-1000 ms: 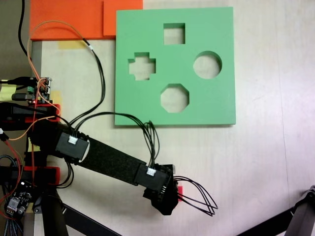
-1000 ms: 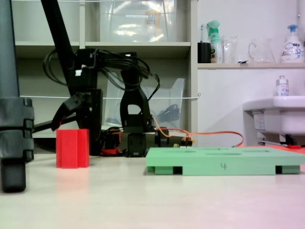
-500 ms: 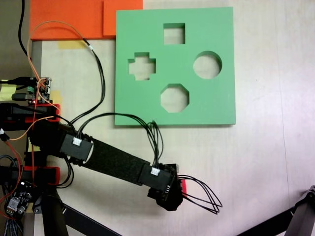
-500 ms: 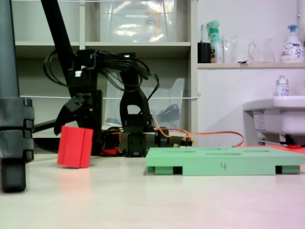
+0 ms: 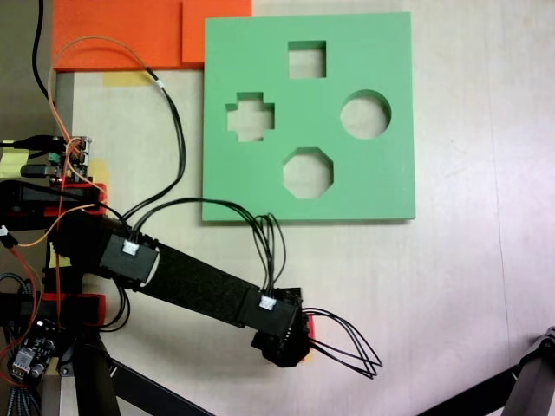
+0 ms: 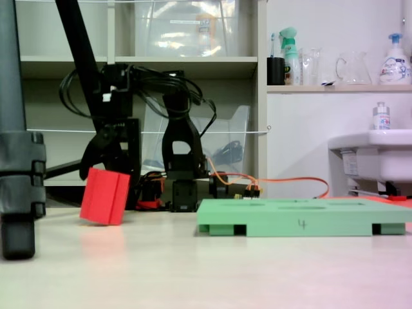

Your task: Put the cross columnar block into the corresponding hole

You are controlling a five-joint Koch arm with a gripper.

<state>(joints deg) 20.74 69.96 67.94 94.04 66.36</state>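
In the side fixed view we see our gripper clamped on the top of the red cross block, which hangs tilted, its lower edge just off the table. It is left of the green board and apart from it. From above, the cross hole in that board stands open.

table: pale | green foam board flat | orange sheets corner
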